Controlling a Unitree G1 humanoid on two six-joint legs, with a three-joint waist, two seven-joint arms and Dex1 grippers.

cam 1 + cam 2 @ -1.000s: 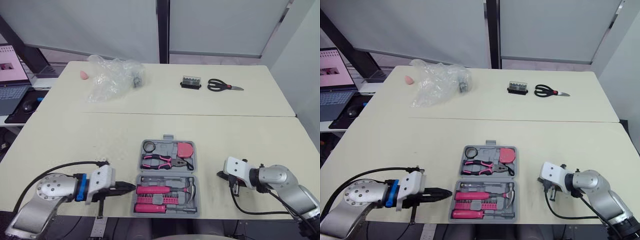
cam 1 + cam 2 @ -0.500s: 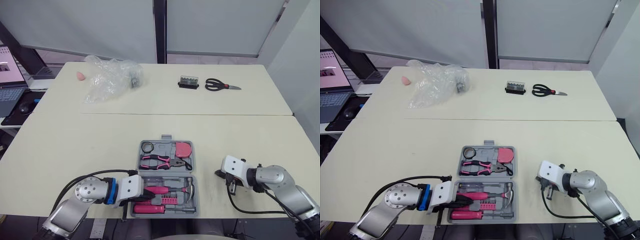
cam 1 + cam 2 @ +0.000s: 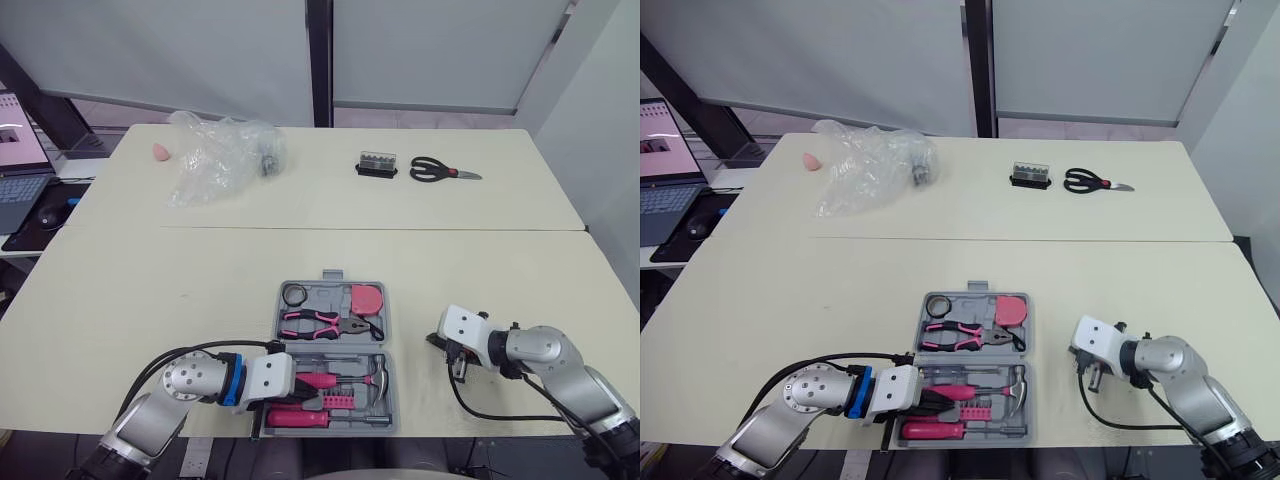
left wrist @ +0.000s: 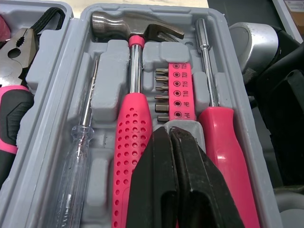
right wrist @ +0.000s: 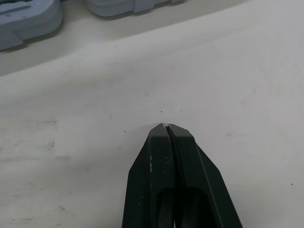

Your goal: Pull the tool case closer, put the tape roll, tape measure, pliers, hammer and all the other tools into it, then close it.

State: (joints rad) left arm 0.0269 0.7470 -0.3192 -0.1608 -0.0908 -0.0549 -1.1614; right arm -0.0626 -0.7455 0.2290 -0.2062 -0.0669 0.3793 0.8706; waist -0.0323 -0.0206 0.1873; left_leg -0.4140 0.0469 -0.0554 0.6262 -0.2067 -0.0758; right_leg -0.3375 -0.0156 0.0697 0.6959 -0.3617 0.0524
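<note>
On the cream table, the grey plastic tool case lies open at the middle of the front edge. I judge the pulling done and you late in the packing step.

Its near half holds the pink-handled steel hammer, a pink-handled screwdriver, a clear-handled screwdriver and a pink bit strip. Its far half holds the pink-handled pliers, the pink tape measure and the black tape roll.

Your left gripper is pinched together on nothing, its tips over the near half. Your right gripper is likewise closed and empty, over bare table just right of the case.

The black-handled scissors and small black bit box lie by the far edge, well apart from the case. If they belong, fetching them calls for a long reach. Lift the left gripper clear before folding the case together.
</note>
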